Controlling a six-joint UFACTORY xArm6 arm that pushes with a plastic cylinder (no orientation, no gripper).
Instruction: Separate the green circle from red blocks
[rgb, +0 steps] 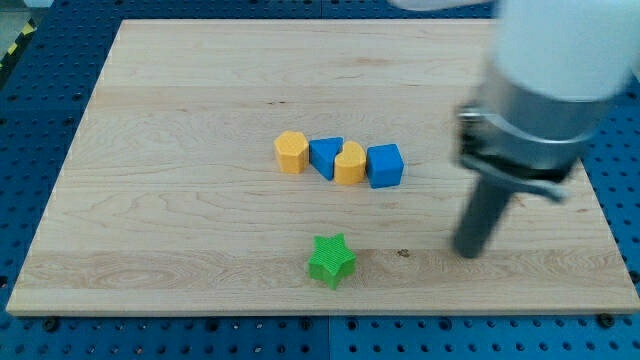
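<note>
My tip rests on the pale wooden desk (no claw fitted), right of the green star-shaped block.

Yellow hexagon; blue cube; green star.

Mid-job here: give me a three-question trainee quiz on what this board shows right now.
1. True or false: the row holds the yellow hexagonal block, the blue triangular block, the yellow rounded block and the blue cube, running from the view's left to the view's right.
2. Which block lies nearest the view's bottom? A) the blue cube B) the green star-shaped block C) the yellow hexagonal block
3. Fill in: my tip on the wooden board stands to the view's ____ of the green star-shaped block, apart from it.

Key: 1 true; 2 B; 3 right. No green circle or red block shows in this view.
</note>
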